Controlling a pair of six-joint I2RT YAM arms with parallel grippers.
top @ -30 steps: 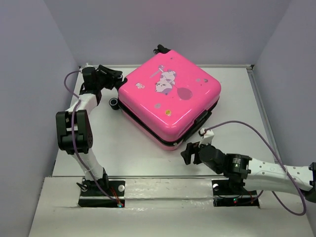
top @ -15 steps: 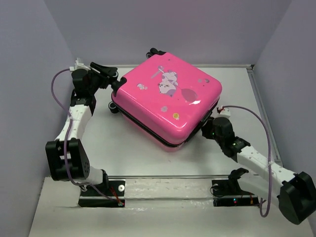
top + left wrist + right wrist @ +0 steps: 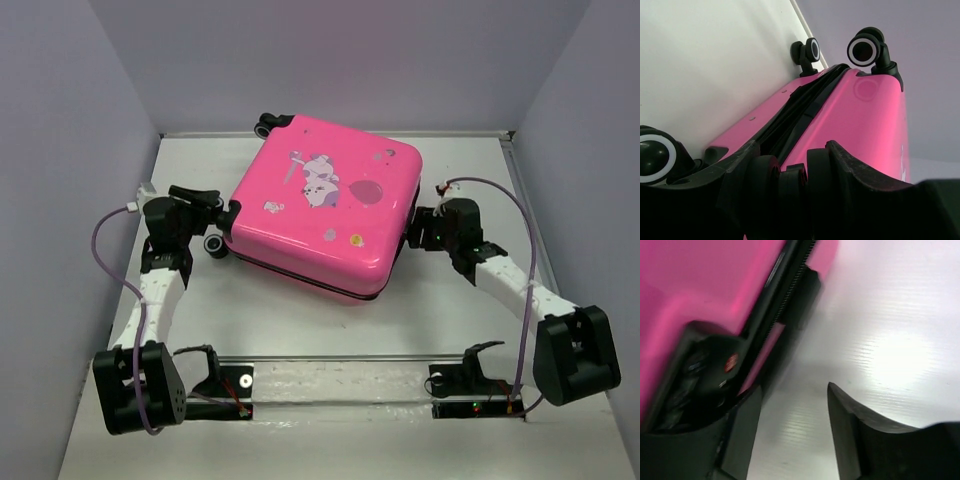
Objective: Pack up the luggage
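Note:
The luggage (image 3: 320,205) is a hot-pink hard-shell suitcase with a cartoon print. It lies flat and closed at the back middle of the table. At its left corner my left gripper (image 3: 221,213) is shut on a black wheel. In the left wrist view that wheel (image 3: 790,182) sits squeezed between the fingers, with the pink shell (image 3: 865,125) and its zipper seam beyond. My right gripper (image 3: 416,228) stands open at the suitcase's right side. In the right wrist view only bare table shows between the right gripper's (image 3: 794,387) fingers. The suitcase's dark latch (image 3: 715,365) is just left of the left finger.
The white table (image 3: 300,320) is boxed in by grey walls at the back and on both sides. Other black wheels (image 3: 213,244) show at the suitcase's back corner (image 3: 268,122) and below the left gripper. Loose purple cables (image 3: 530,260) arc off both arms.
The suitcase has turned and slid left, with the left gripper on its corner wheel. The right gripper has swung from the front corner to the suitcase's right side.

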